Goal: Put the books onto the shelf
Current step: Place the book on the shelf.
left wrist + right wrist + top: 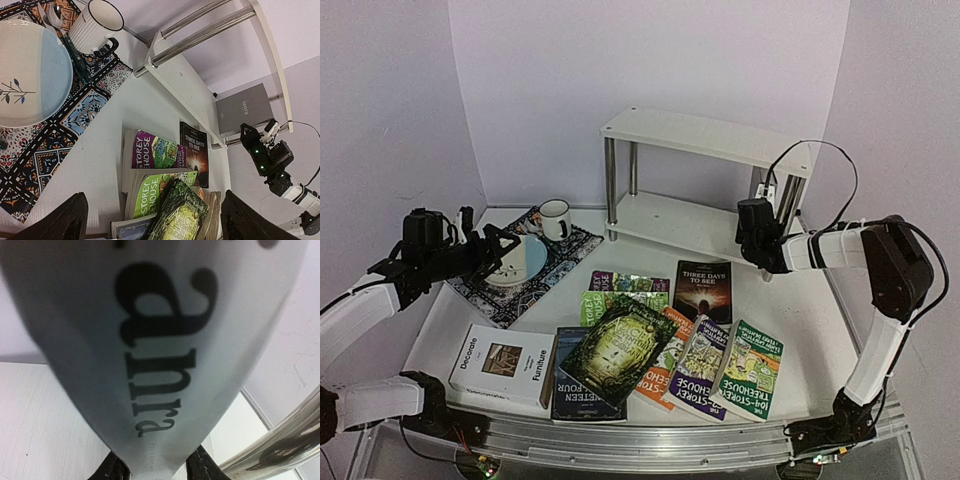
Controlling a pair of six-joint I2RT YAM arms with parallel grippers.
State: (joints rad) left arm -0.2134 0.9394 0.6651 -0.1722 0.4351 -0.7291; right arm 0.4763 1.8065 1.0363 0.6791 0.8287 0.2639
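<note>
Several books lie spread over the table front: a white one [500,365], a dark-green Alice book [620,350] on top of others, a bright green paperback [155,192], a purple one [152,150] and a black one [702,290]. The white two-tier shelf [705,135] stands at the back. A grey book [245,107] stands upright on the shelf's lower board [670,225], under the top board. My right gripper [763,222] is shut on that grey book [150,340], whose lower edge sits between both fingers. At the left, my left gripper [505,250] hangs open and empty.
A patterned placemat [535,275] at the back left carries a white-and-blue plate [520,258], a white mug [555,218] and a spoon [55,15]. The shelf's metal legs [610,180] stand beside it. A metal rail [640,440] runs along the table's near edge.
</note>
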